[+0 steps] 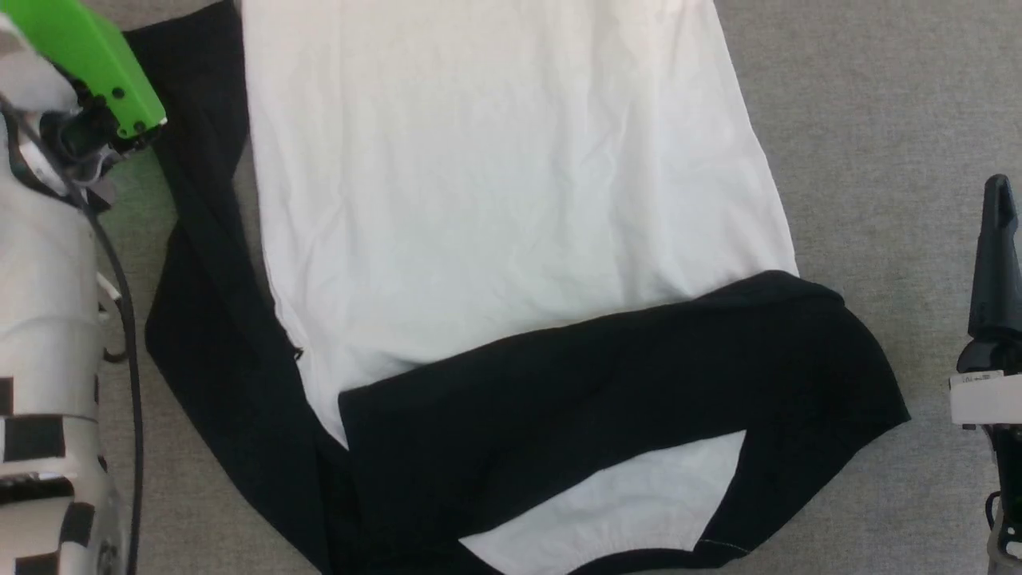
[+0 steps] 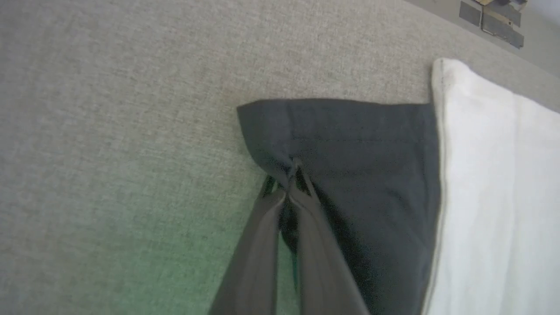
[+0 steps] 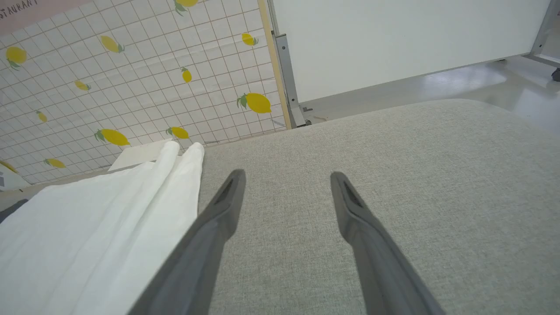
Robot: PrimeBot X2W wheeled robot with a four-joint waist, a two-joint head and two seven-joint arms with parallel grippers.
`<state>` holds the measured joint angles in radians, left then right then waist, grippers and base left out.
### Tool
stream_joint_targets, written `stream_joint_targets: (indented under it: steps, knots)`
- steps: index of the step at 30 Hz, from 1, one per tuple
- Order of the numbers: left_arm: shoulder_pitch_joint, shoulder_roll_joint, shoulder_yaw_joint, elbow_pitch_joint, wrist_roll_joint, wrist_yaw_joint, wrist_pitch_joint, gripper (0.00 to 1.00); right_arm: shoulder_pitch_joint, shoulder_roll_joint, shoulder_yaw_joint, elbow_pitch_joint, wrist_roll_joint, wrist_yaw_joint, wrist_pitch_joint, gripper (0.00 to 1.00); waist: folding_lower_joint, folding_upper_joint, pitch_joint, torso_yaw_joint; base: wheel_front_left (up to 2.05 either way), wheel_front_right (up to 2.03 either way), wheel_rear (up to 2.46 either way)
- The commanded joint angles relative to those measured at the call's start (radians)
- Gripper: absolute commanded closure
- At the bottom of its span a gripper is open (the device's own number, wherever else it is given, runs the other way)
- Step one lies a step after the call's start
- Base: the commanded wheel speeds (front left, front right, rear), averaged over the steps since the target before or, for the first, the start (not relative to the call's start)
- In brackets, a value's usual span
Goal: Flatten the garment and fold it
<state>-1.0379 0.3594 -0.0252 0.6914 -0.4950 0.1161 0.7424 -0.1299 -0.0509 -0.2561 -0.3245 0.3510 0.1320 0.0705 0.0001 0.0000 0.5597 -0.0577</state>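
The garment lies spread on the grey surface, its large white panel in the middle. A black sleeve is folded across its near end and a black side strip runs down the left. In the left wrist view my left gripper is shut on the edge of the garment's black part, close to its hemmed corner, with the white panel to the right. My right gripper hangs open over bare grey surface, right of the garment's white folds. It also stands at the head view's right edge.
Grey fabric surface surrounds the garment, with bare room to the right. My left arm's green housing and pale forearm stand at the left edge. Beyond the surface are a lemon-patterned sheet and a white board.
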Motion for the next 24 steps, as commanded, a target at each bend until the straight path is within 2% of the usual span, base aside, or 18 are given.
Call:
stream_joint_targets:
  steps: [1,8,15,19,24]
  knots:
    - [0.057,-0.013,0.024,0.020,-0.029,0.010,-0.022,1.00,-0.015,0.001,0.001,0.001,-0.010,-0.001,0.003,0.00,-0.0001,0.0000,-0.035,0.017,0.00,0.00,0.00]
    - [0.134,0.017,0.145,-0.002,-0.104,0.002,-0.182,1.00,0.010,0.001,-0.011,0.024,-0.022,-0.001,0.021,0.00,-0.0001,0.0000,-0.153,0.078,0.00,0.00,0.00]
    - [0.208,0.056,0.195,-0.046,-0.113,0.001,-0.275,1.00,0.045,0.001,-0.016,0.049,-0.018,-0.001,0.037,0.00,-0.0001,0.0000,-0.256,0.143,0.00,0.00,0.00]
    - [0.249,0.050,0.184,-0.103,-0.112,-0.049,-0.333,1.00,0.064,0.001,-0.013,0.073,-0.009,-0.001,0.035,0.00,-0.0001,0.0000,-0.314,0.166,0.00,0.00,0.00]
    - [0.302,-0.015,0.127,-0.239,-0.113,-0.106,-0.361,1.00,0.092,0.001,-0.008,0.102,0.006,-0.001,0.032,0.00,-0.0001,0.0000,-0.383,0.180,0.00,0.00,0.00]
